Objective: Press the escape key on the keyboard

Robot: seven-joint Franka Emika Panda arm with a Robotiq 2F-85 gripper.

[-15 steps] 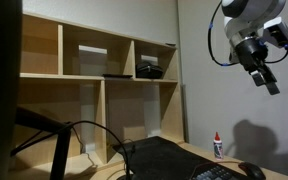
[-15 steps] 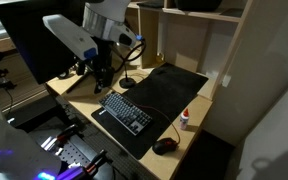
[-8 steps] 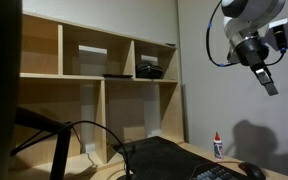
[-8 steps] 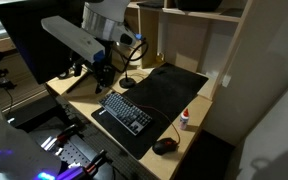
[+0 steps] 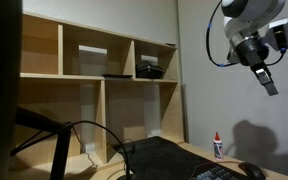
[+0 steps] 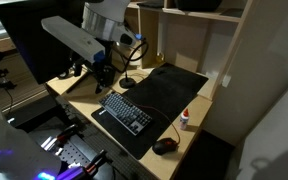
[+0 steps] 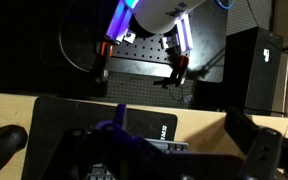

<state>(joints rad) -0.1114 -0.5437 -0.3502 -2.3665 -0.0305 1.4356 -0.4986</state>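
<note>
The black keyboard lies on a dark desk mat, near its front-left edge. In an exterior view it shows only at the bottom edge. My gripper hangs above the desk, left of the keyboard's far end, and is high in the air in an exterior view. In the wrist view the gripper is open, with a purple-lit finger at left and a dark finger at right. A corner of the keyboard shows between them, well below. The escape key cannot be singled out.
A black mouse sits near the mat's front corner and a small glue bottle stands at the mat's right edge. A wooden shelf unit backs the desk. A monitor and cables are at the left.
The arm shifted very slightly between a second ago and half a second ago; since then nothing has visibly moved.
</note>
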